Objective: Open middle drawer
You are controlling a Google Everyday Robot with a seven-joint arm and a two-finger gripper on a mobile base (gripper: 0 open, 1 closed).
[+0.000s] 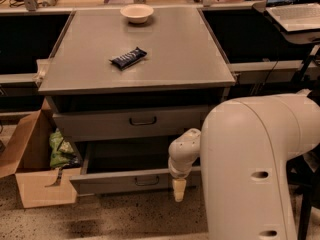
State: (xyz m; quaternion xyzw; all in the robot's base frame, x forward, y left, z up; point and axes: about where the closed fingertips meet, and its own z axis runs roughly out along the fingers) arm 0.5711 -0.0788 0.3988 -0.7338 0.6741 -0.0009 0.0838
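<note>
Big white arm [260, 169] nearest. Claw [178, 189] points down at the right part of the middle drawer [110, 183] front; contact unclear, opening cannot tell, no hold visible. Drawer is pulled out, handle [146, 180] just left of claw. Beyond, up on counter [190, 59]: dark bar [128, 57], then bowl [137, 13].
</note>
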